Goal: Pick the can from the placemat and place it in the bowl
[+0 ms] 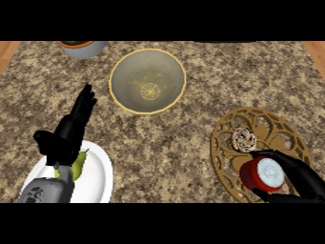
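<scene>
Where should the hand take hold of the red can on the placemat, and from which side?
Grip the red can around its round side wall, coming from the right, where the right hand already curls around it. Its white top faces up, so it seems upright on the placemat.

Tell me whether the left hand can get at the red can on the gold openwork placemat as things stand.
Probably not: the left hand rests over the white plate at the left side, and the right hand already has its fingers curled round the red can.

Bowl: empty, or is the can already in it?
Empty. The bowl shows only its bare patterned inside; the can is over the placemat, with the right hand curled round it.
</scene>
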Controlling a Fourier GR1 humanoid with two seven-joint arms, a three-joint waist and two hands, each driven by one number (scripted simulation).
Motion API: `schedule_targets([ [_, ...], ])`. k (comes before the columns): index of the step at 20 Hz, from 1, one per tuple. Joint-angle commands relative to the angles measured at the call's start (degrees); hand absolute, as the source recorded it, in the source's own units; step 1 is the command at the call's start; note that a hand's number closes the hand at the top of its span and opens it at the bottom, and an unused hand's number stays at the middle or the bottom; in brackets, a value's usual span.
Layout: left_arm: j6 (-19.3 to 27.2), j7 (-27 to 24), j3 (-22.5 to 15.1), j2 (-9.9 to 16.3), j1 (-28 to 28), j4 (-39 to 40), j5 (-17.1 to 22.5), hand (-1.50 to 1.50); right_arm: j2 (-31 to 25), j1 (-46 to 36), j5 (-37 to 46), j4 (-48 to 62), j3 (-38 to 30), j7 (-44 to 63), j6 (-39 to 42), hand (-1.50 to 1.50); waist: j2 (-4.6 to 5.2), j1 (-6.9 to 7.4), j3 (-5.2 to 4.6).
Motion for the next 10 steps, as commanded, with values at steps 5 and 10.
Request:
schedule_targets([
  [5,-1.41,2.95,1.50,0.59,-0.88,-1.60,-0.22,0.00,1.50,2.42,7.15,-1.25,4.60,-9.27,-0.58,1.50,0.00,-0.15,0.00],
  [10,-1.85,-0.98,2.16,-0.78,-0.35,-0.29,-0.93,0.00,2.56,1.76,4.98,-2.05,3.16,-7.68,1.15,1.50,0.01,-0.13,0.00],
])
